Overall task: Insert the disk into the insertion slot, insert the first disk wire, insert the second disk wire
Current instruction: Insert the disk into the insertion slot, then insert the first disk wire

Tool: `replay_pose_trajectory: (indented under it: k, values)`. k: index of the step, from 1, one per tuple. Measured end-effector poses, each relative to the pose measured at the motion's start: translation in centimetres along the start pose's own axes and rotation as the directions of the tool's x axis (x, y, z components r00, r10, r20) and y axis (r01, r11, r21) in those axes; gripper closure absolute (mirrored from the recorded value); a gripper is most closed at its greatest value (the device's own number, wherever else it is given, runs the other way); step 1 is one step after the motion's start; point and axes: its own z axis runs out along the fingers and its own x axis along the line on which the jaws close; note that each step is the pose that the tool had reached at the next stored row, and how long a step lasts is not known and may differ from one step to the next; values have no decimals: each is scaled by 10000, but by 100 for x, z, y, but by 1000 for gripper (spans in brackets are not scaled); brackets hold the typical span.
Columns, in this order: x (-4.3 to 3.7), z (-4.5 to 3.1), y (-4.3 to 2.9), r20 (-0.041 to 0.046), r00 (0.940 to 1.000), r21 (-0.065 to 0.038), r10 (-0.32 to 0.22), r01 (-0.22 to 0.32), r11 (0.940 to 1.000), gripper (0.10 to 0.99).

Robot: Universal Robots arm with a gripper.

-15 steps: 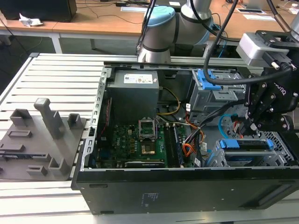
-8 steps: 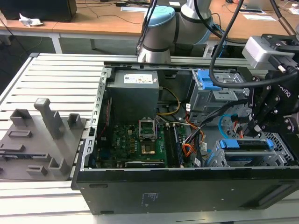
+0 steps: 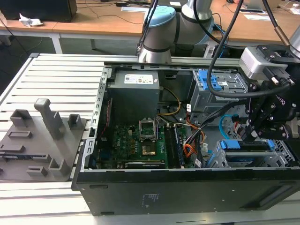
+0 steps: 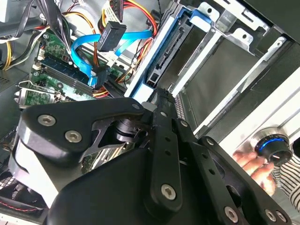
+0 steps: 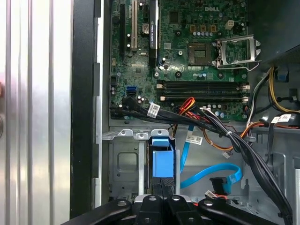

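Disk (image 5: 162, 161) in blue carrier inside insertion slot (image 5: 124, 164), hand (image 5: 164, 182) at its end, grip cannot be told

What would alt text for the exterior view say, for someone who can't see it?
A black robot gripper hangs right over a blue-framed disk at the drive bay of an open computer case, its green motherboard exposed.

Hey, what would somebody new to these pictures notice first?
The open computer case, its green motherboard bare, lies across the middle of the exterior view. At that view's right the black gripper hangs just above the blue-framed disk in the case's corner. A light blue cable loops beside the disk in the first wrist view.
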Motion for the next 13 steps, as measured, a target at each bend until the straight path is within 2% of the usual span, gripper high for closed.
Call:
replay_pose_trajectory:
  k: [12,13]
  values:
    - [0,0,-2,0,10000,0,0,0,10000,973]
    - [0,0,-2,0,10000,0,0,0,10000,851]
